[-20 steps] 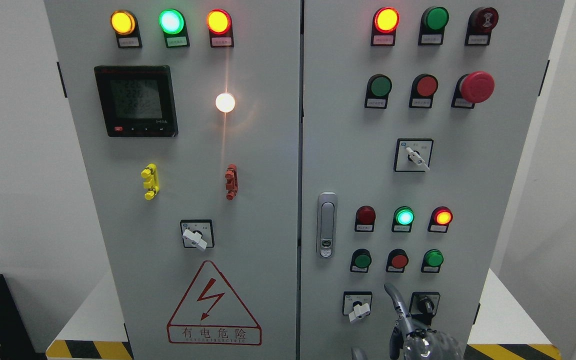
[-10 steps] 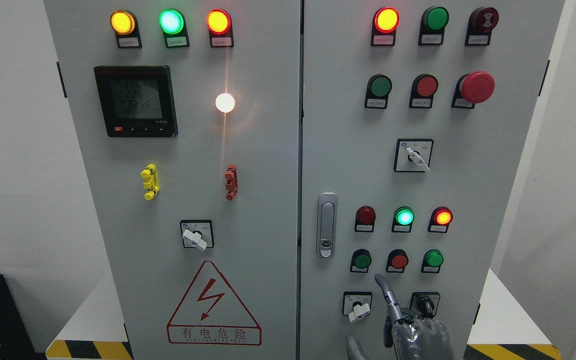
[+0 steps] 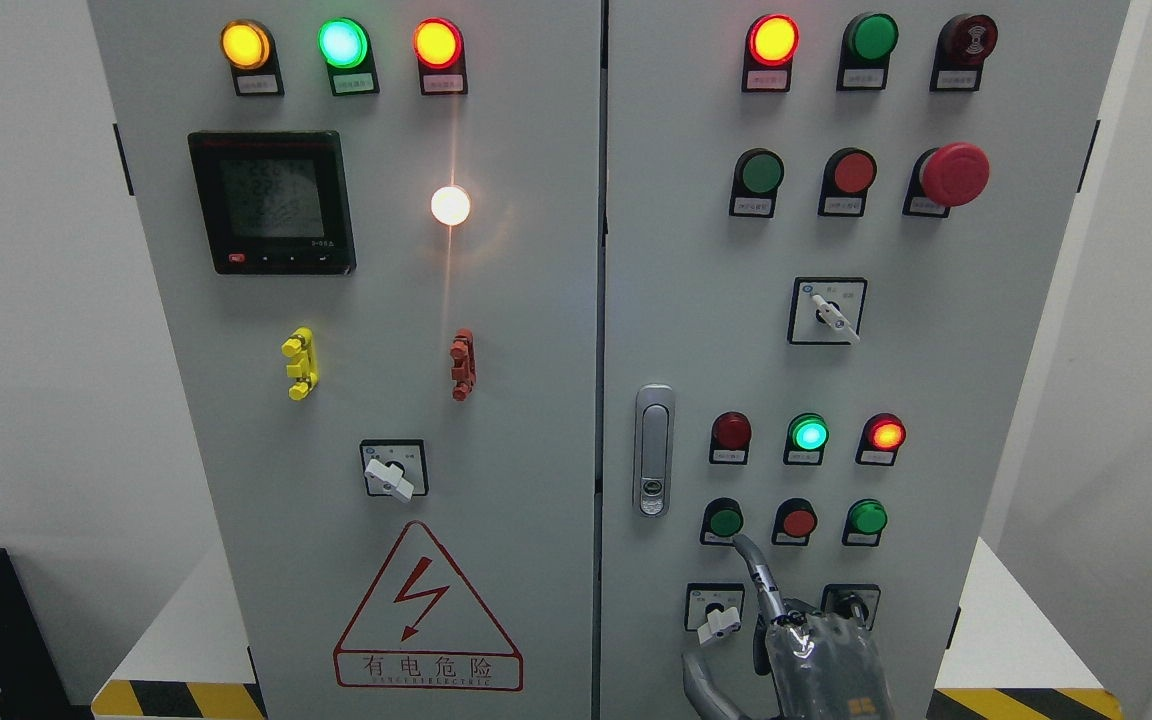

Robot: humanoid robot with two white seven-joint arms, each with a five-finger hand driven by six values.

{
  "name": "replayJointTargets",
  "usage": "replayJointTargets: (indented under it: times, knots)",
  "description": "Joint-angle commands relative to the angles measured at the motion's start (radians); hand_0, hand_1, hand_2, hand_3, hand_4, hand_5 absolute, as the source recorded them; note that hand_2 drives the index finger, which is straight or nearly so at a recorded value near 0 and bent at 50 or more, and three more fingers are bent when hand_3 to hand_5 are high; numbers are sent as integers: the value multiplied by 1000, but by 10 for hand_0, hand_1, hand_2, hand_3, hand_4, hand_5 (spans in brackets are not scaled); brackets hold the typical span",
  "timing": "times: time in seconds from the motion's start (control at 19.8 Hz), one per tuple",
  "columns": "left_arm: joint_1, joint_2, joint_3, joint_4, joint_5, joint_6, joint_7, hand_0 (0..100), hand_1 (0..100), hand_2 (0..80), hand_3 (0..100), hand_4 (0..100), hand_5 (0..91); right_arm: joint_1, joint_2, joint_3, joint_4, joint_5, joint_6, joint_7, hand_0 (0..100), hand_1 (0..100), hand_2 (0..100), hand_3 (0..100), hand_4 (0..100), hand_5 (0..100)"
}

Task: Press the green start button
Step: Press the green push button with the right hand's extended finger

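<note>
A grey control cabinet fills the head view. On its right door the lower row holds a green button, a red button and a second green button. My right hand comes up from the bottom edge. Its index finger is stretched up and to the left, and the tip lies just below and right of the left green button, close to it. The other fingers are curled and the thumb sticks out to the left. It holds nothing. The left hand is out of view.
Below the buttons are two rotary switches, the right one partly hidden by my hand. Lit lamps sit above the button row, and a door latch to its left. More buttons and a red mushroom stop sit higher up.
My right hand has risen and shifted left. The index fingertip went from just above the gap between the rotary switches up to just under the left green button.
</note>
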Motion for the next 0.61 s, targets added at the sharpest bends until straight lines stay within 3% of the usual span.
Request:
replayJointTargets:
  times: [0.0,0.55]
  knots:
    - [-23,0,0,-28,0,1,-1,120,556,0,0,0,0,-37,1,0,87,1,2,1,402,357,0,928,860,974]
    - [-23,0,0,-28,0,1,-1,120,556,0,0,0,0,-55,3,0,108,6,16,6,412,359,0,931,861,973]
